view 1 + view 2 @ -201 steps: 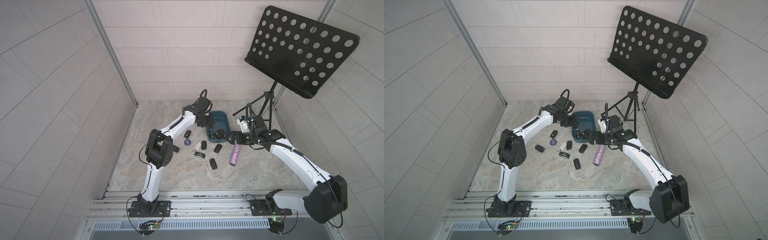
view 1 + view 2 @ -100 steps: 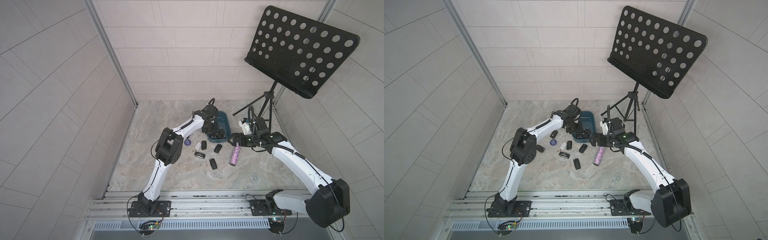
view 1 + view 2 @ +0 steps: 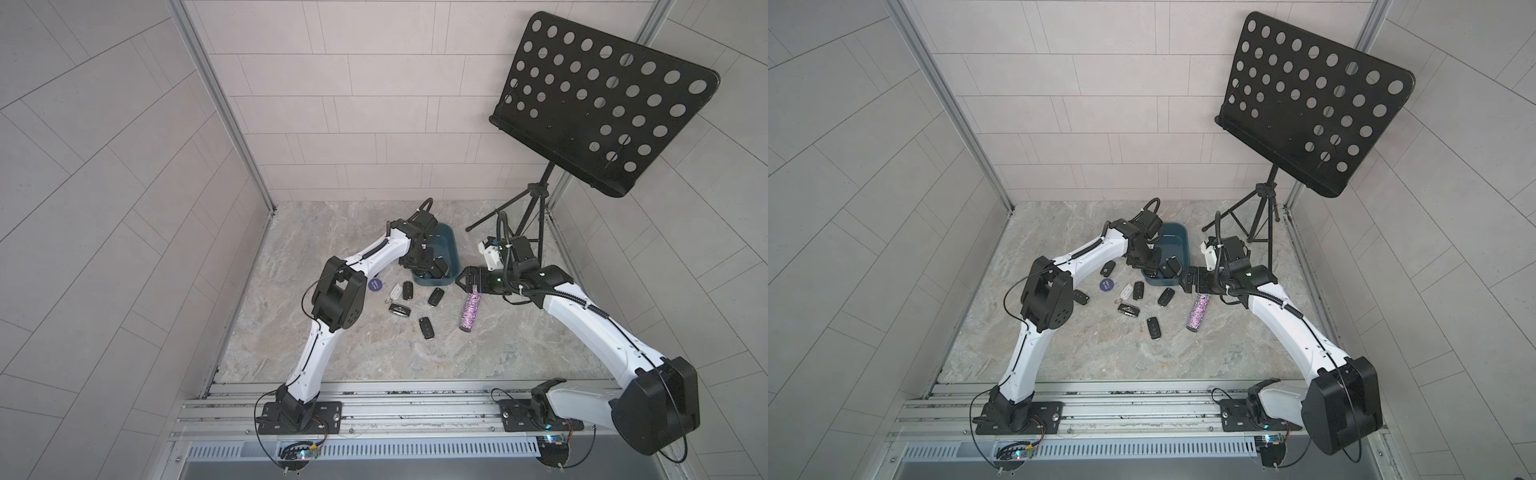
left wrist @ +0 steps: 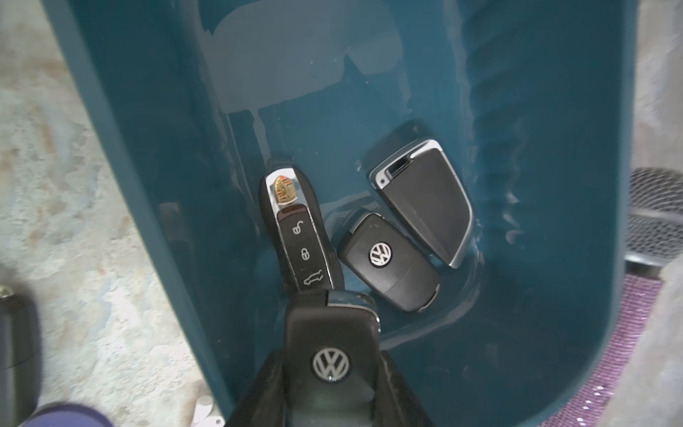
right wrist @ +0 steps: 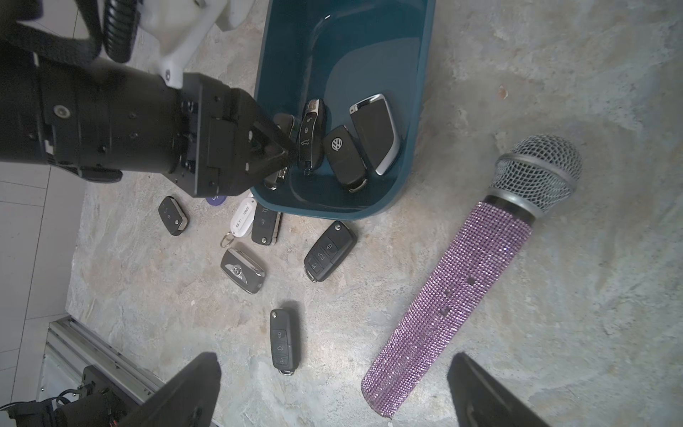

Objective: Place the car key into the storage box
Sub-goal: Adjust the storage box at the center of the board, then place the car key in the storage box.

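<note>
- Three fobs are already lying in the dark teal, round-cornered plastic storage box (image 4: pixel 148 148): a black-and-chrome crested fob (image 4: pixel 301 233), a black flip fob (image 4: pixel 390 262) with a round badge, and a chrome-edged black smart key (image 4: pixel 425 201).
- We are pinching a fourth, the black car key (image 4: pixel 329 329) with a round silver badge, between the closed-in fingers of our left gripper (image 4: pixel 332 373). It is hanging just inside the box's near end wall, its tip over the crested fob.
- Our right gripper (image 5: pixel 334 369) is standing spread wide and empty above the marble floor (image 5: pixel 554 111), near the purple rhinestone microphone (image 5: pixel 462 277).
- We are judging this to be the release step: the key is over the box but not yet let go.
- Next we are looking to part the left jaws, perhaps after lowering slightly so the key is not bouncing off the fobs beneath, then lift clear of the wall.
- Several loose black fobs (image 5: pixel 330 251) are waiting on the floor just outside the box.
</note>
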Available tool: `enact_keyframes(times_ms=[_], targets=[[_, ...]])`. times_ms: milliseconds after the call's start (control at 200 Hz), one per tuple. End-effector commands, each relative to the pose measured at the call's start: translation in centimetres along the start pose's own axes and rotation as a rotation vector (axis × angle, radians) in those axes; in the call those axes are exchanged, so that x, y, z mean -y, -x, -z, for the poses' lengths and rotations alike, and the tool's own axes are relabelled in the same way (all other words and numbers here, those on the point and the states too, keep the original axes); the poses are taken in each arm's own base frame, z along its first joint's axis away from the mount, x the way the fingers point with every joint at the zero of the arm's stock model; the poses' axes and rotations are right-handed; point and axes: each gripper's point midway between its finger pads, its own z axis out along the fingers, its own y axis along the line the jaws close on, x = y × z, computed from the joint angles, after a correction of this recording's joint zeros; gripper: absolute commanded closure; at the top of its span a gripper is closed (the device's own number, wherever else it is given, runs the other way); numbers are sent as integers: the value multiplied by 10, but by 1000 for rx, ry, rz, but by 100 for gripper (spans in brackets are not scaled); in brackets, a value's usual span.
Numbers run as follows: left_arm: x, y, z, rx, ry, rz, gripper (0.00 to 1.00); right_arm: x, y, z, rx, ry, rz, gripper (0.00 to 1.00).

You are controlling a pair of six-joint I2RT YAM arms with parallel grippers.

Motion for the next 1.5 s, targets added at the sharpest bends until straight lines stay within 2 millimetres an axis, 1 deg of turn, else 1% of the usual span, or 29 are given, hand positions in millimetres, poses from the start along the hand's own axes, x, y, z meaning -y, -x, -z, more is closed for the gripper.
enact_keyframes(times_ms=[0, 255, 385, 490, 630, 761, 846, 1081, 1231, 1416, 1491], targets=[[-16, -12, 2, -34, 91, -39, 68, 1, 3, 3, 24, 1, -10, 0], [-37, -34, 7, -61, 163, -55, 68, 1, 4, 0, 24, 8, -21, 0], [-44, -39, 12, -62, 183, -54, 68, 0, 3, -2, 19, 15, -23, 0], [-46, -36, 19, -47, 183, -48, 68, -1, 4, -2, 19, 18, -23, 0], [-39, -21, 30, 3, 151, -42, 68, 0, 4, -1, 21, 15, -25, 0], [-35, -1, 31, 41, 134, -45, 68, 0, 4, 0, 19, 12, -27, 0], [-32, 10, 26, 56, 121, -51, 68, 0, 4, 1, 18, 7, -27, 0], [-13, 42, 7, 112, 48, -60, 67, 4, 4, 2, 21, -12, -30, 0], [-16, 59, 0, 157, 83, -68, 66, 7, 3, 4, 15, -35, -33, 0], [-19, 67, -14, 167, 102, -83, 66, 13, 0, 5, 20, -64, -16, 0], [-23, 68, -18, 168, 116, -74, 66, 16, 0, 7, 43, -76, -11, 0]])
